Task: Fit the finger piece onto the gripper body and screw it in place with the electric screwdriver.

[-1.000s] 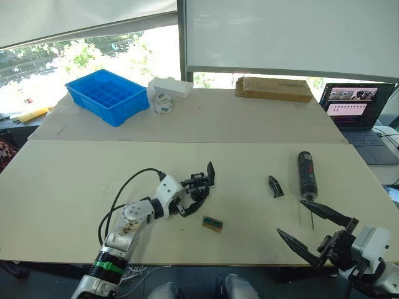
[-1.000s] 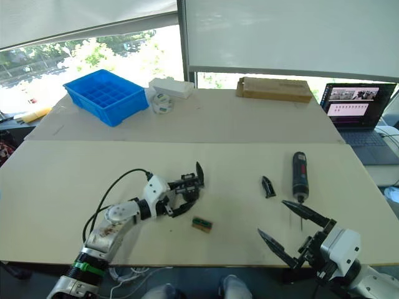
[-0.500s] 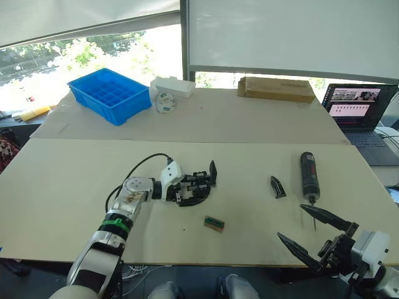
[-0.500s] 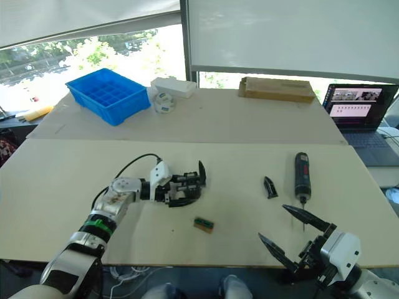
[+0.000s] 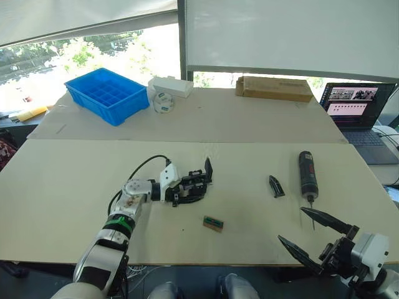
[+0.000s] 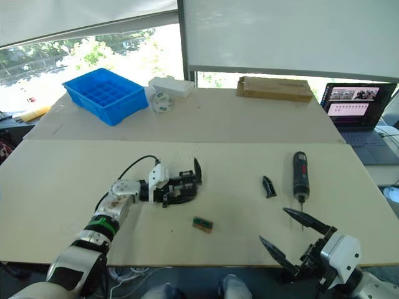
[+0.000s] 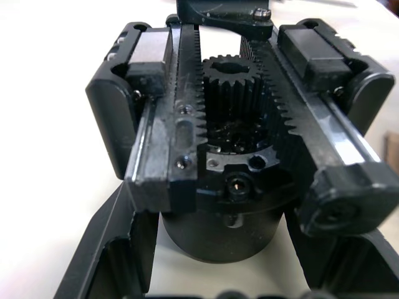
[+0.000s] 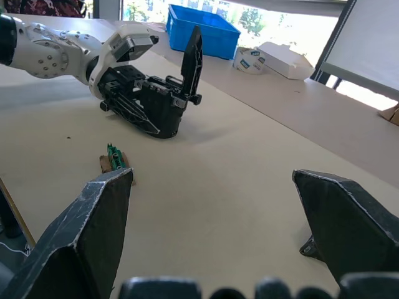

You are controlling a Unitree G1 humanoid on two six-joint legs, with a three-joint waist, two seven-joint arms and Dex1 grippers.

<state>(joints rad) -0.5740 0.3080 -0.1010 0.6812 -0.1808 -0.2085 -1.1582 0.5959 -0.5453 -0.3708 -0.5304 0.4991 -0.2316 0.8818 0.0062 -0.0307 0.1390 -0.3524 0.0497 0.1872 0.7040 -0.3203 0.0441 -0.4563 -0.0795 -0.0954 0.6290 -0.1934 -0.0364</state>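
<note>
The gripper body (image 5: 194, 185) is a black blocky assembly on the near table, left of centre, with one pointed finger standing up from it. My left gripper (image 5: 187, 189) is shut on it, and its fingers (image 7: 100, 249) flank the body's round base below a toothed gear. The finger piece (image 5: 275, 185) lies loose to the right. The electric screwdriver (image 5: 306, 174) lies just beyond it, its bit pointing toward me. My right gripper (image 5: 292, 225) hangs open and holds nothing, near the front edge and just short of the bit.
A small green-and-tan block (image 5: 212, 223) lies between the two grippers. On the far table are a blue bin (image 5: 107, 94), a white box (image 5: 170, 86), a tape roll (image 5: 163, 103) and a cardboard box (image 5: 273, 88). A laptop (image 5: 358, 112) sits at the right edge.
My left gripper has turned a little and closed on the gripper body, which stays almost in place. The right gripper has sunk slightly toward the front edge.
</note>
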